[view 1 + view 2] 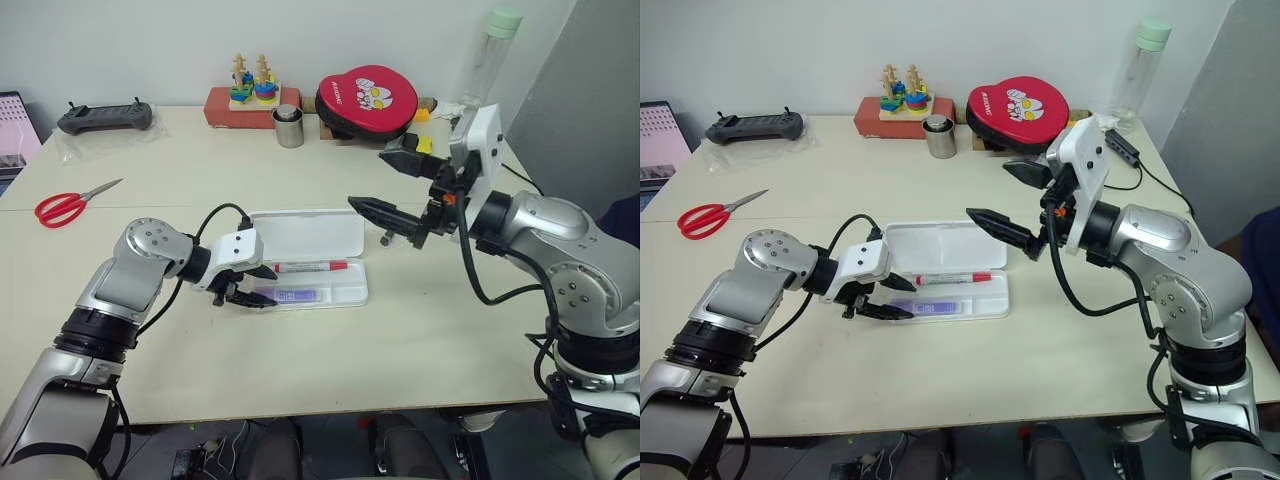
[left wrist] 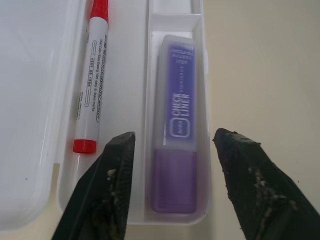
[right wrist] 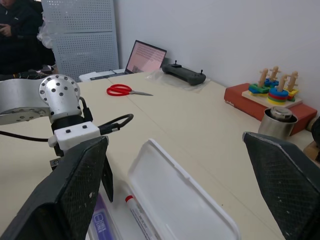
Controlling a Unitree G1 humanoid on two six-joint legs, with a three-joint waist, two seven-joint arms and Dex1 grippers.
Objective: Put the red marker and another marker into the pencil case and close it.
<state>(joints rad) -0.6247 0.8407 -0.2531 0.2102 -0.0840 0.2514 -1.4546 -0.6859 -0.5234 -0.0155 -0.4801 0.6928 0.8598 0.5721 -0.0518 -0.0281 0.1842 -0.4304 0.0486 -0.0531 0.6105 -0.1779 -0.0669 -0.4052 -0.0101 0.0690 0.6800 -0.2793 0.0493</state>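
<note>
A pale bench (image 1: pixel 330 360) is carrying everything. Along its far edge are sitting a red round pouch (image 1: pixel 368 98), a red block with wooden stacking toys (image 1: pixel 250 95), a dark handheld controller (image 1: pixel 105 117), a clear bottle with a green cap (image 1: pixel 490 60) and a small metal cup (image 1: pixel 289 127). Red-handled scissors (image 1: pixel 68 205) are lying well apart on the robot's left side.

Near the middle, the white pencil case (image 1: pixel 310 235) is lying open, its lid folded back flat on the bench. The red marker (image 1: pixel 311 267) is lying lengthwise in the wider compartment of the tray. The purple highlighter (image 2: pixel 175 165) is lying in the narrow compartment just beside it, on the side nearer the robot.

The right gripper (image 1: pixel 400 185) is hanging in the air beyond the case's right end, its two fingers spread wide and gripping nothing.

The left gripper (image 2: pixel 172 150) is hovering at the case's left end, its fingers (image 2: pixel 112 170) parted on either side of the highlighter's tail, not pinching it.
</note>
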